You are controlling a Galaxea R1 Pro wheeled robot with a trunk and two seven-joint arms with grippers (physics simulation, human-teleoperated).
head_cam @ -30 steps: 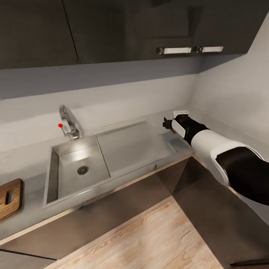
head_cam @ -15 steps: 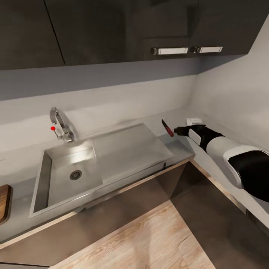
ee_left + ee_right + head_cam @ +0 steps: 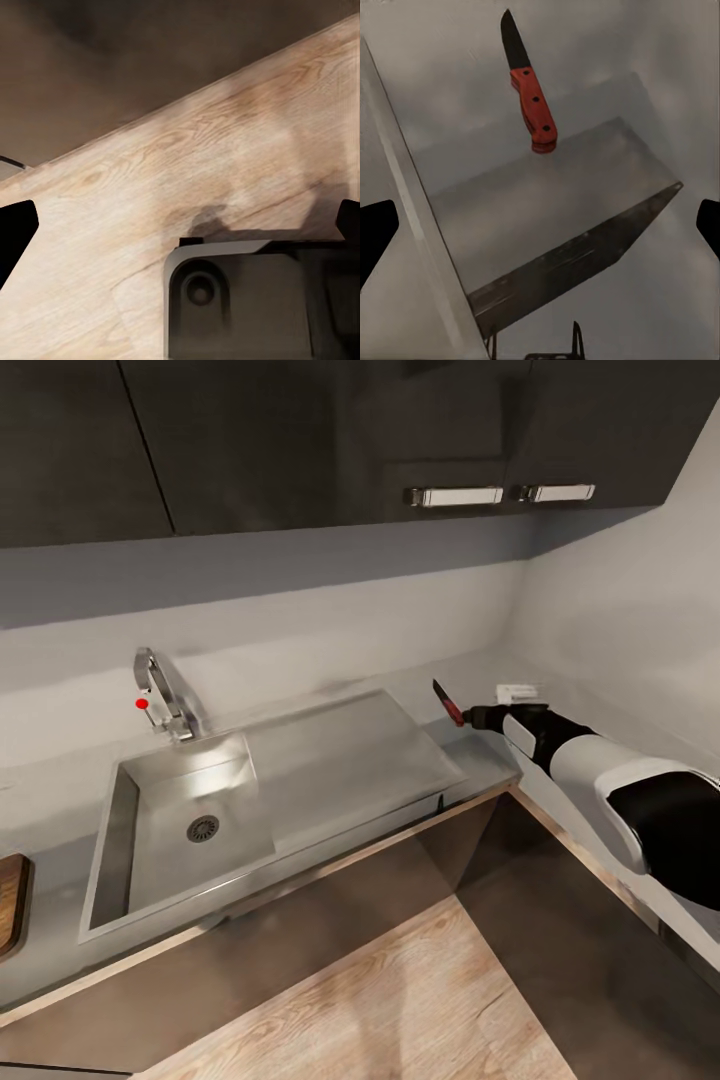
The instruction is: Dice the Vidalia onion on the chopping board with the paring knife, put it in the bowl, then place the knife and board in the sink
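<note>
The small red-handled paring knife with the dark pointed blade lies on the counter beyond the right end of the rectangular stainless-steel sink, just off the tip of the right claw, whose fingers are wide apart and not on the handle. The knife is beyond the flat drainboard side. The left claw hangs spread apart over the light wooden floor. A dark-brown chopping board peeks in on the grey steel counter.

Sink basin and drainboard bare; faucet blocks rear; paring knife on counter beyond drainboard's right end.
</note>
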